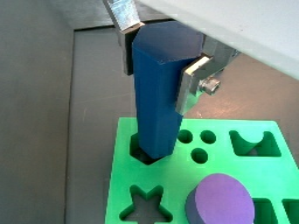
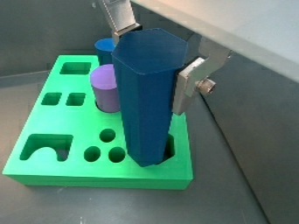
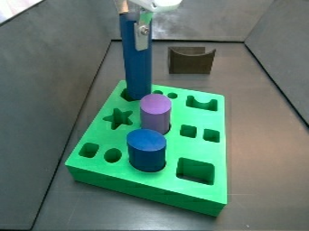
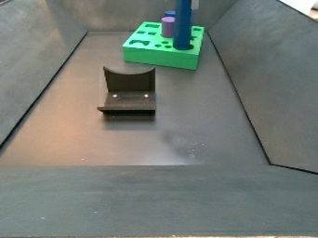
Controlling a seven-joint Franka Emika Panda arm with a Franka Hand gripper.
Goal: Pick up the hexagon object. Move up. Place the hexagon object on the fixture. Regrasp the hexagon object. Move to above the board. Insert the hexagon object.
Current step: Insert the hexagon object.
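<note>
The pincer (image 1: pixel 158 54) is clamped on the upper part of the blue prism (image 1: pixel 159 96), one silver finger (image 2: pixel 191 80) being pressed against each side. The prism is held upright, and its lower end is just over a hole at a corner of the green board (image 3: pixel 193 153). A purple cylinder (image 3: pixel 154 114) and a short dark-blue cylinder (image 3: pixel 147 149) are seen standing in other holes of the board. The dark fixture (image 4: pixel 126 90) is seen well apart from the board on the grey floor (image 4: pixel 174 130), with nothing on it.
</note>
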